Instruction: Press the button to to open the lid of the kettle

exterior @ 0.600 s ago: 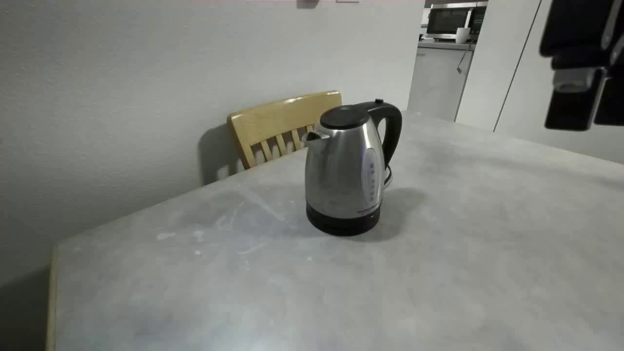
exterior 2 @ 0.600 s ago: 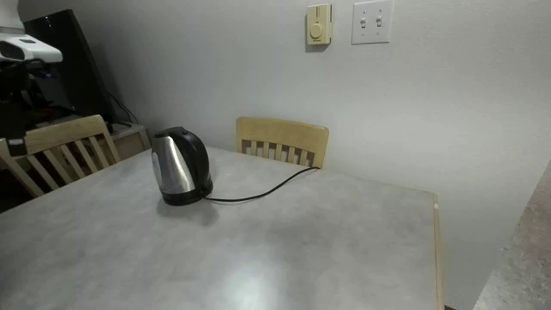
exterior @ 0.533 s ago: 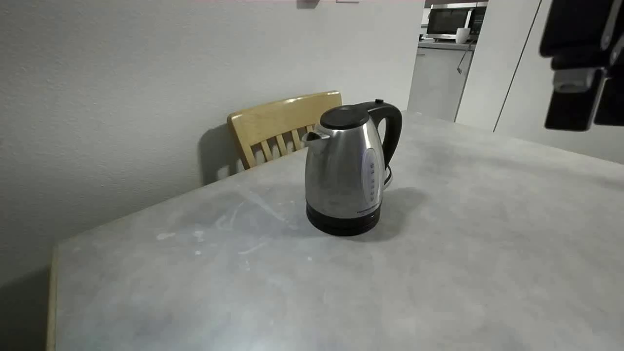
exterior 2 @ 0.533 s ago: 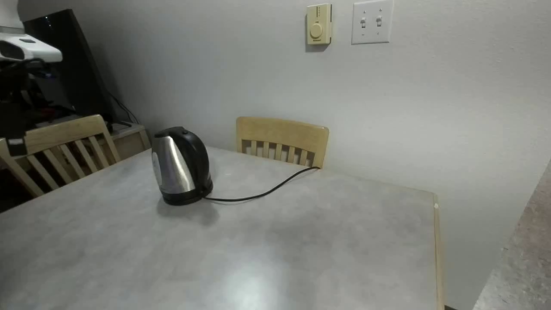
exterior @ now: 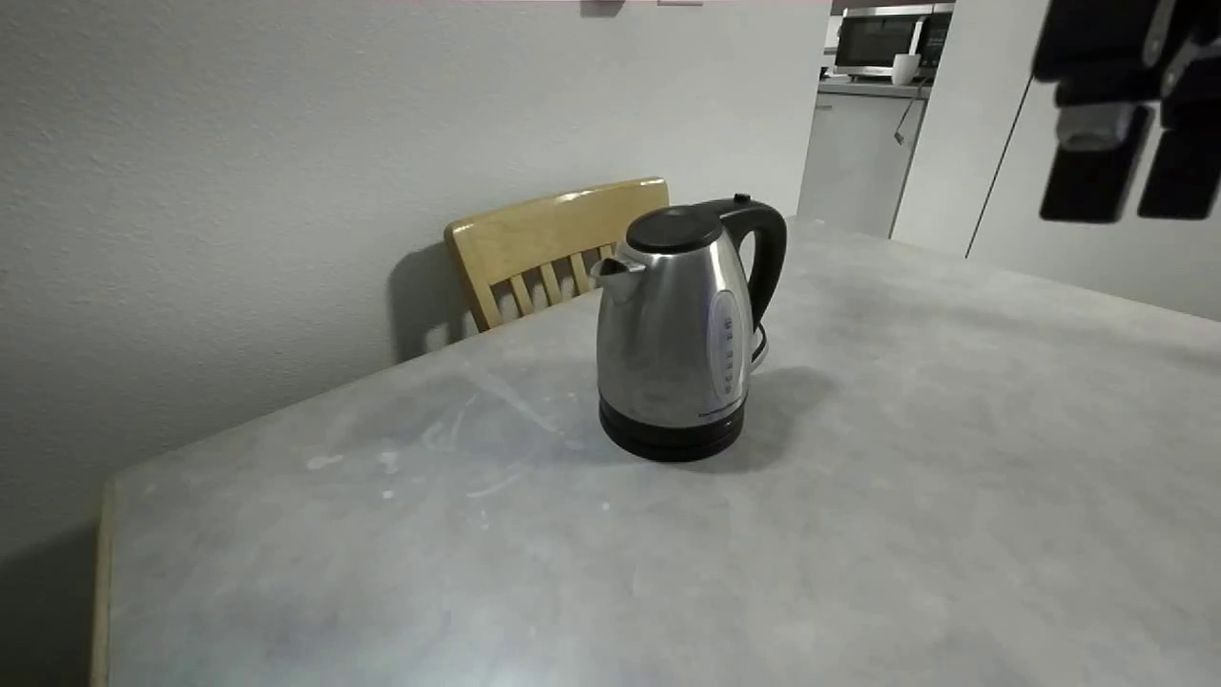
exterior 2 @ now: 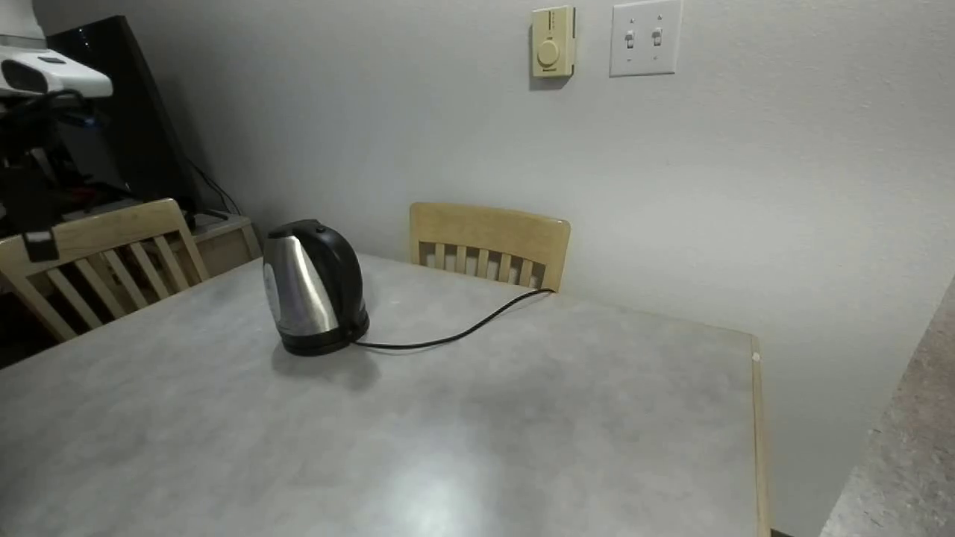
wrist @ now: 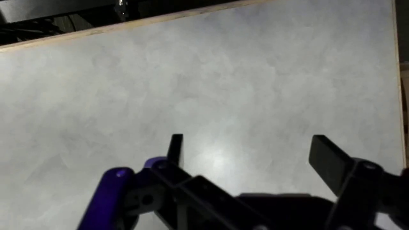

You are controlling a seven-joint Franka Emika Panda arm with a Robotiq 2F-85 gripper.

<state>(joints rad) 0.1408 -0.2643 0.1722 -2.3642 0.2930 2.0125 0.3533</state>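
Gripper point(exterior: 1135, 194), fingers spread, hangs well right of kettle point(exterior: 660, 334) in an exterior view. Apparent step: approach. Next move, likely: align above handle button point(exterior: 741, 197), press.

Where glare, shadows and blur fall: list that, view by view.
Wrist view: a bright glare patch on the table, the gripper dark and a little soft-edged; in both exterior views: glare near the bottom edge and a soft shadow by the kettle; in an exterior view: a dark shadow on the wall next to the chair.
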